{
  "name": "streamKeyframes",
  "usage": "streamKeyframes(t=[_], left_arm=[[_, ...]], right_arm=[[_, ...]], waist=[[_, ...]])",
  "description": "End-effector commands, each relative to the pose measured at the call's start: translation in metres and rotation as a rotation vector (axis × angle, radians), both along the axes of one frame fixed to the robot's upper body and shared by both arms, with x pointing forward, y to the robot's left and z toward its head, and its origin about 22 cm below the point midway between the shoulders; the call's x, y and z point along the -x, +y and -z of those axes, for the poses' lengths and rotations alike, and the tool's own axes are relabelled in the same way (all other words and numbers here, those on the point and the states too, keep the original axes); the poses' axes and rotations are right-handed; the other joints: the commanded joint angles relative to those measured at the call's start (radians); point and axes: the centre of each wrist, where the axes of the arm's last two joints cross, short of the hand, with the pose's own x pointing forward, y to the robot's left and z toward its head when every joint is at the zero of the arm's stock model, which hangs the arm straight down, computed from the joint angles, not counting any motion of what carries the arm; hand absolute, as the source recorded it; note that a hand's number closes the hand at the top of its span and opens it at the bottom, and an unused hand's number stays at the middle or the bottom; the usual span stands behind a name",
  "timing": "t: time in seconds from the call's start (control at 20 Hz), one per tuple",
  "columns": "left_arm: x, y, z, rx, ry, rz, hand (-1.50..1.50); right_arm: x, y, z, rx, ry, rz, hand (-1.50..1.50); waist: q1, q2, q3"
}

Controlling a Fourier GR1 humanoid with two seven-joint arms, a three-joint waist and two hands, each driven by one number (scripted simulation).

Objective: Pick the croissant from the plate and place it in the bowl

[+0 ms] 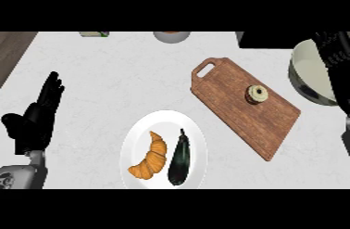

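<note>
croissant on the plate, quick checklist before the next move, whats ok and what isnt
1. Golden curved croissant lies on the white round plate: ok.
2. Croissant clear of the dark aubergine beside it: cannot tell, the gap looks very narrow.
3. Black left hand open, fingers up at the view's left, apart from the plate: ok.
4. Right hand ready to grasp: cannot tell, only a dark shape shows at the right edge.
5. Large pale bowl free to receive: cannot tell, it is cut off at the right edge and partly covered.
</note>
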Motion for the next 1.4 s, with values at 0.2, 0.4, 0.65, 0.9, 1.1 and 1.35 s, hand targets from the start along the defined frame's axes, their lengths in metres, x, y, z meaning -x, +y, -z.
streamKeyframes(t=[0.2,0.4,0.65,0.9,1.1,1.35], left_arm=[[-0.017,-0.011,-0.044,-0.116,-0.127,0.042,0.0],[-0.009,-0.019,-0.028,-0.074,-0.065,0.034,0.0],[-0.019,-0.036,-0.029,-0.093,-0.07,0.033,0.0],[-0.016,-0.04,-0.039,-0.102,-0.057,0.035,0.0],[-0.022,-0.034,-0.05,-0.109,-0.087,0.041,0.0],[-0.025,-0.032,-0.062,-0.113,-0.073,0.048,0.0]], right_arm=[[0.025,0.095,0.079,-0.436,0.067,-0.417,1.5],[0.053,0.065,0.159,-0.312,0.088,0.15,-1.5],[0.1,0.101,0.195,-0.273,-0.087,-0.244,-1.5],[0.092,0.092,0.163,0.02,-0.025,-0.291,-1.5],[0.071,0.108,0.12,0.192,0.049,-0.311,-1.5],[0.072,0.139,0.102,0.449,0.169,-0.359,-1.5]], waist=[[0.019,0.031,0.013],[-0.018,0.028,0.01],[-0.014,0.023,0.006],[-0.008,0.02,0.004],[0.0,0.02,0.002],[0.001,0.019,0.002]])
